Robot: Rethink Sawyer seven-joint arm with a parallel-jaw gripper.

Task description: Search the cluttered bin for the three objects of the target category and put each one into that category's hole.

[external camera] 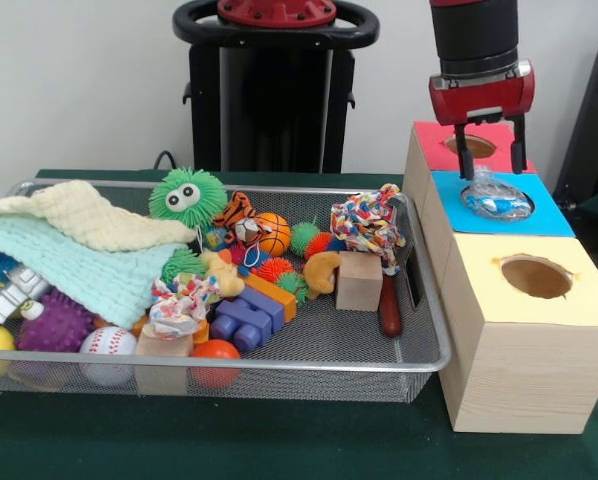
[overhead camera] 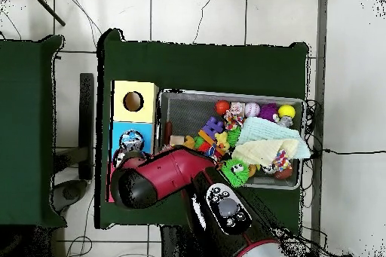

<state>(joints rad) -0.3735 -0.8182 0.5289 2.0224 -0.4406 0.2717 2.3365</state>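
I see the gripper [external camera: 490, 148] hanging straight above the blue box [external camera: 504, 205], fingers spread and holding nothing. A clear crinkly bundle [external camera: 494, 196] sits in the blue hole directly beneath the tips, not fully sunk. The wire bin [external camera: 424, 330] lies right beside the boxes.

You're looking at a pale tiled floor [external camera: 79, 90] at twelve o'clock, green-covered counter [external camera: 279, 440] below it, white tiled floor [overhead camera: 203, 13] around, dark cables [overhead camera: 347, 151] trailing at three o'clock, second green surface [overhead camera: 26, 126] at nine o'clock
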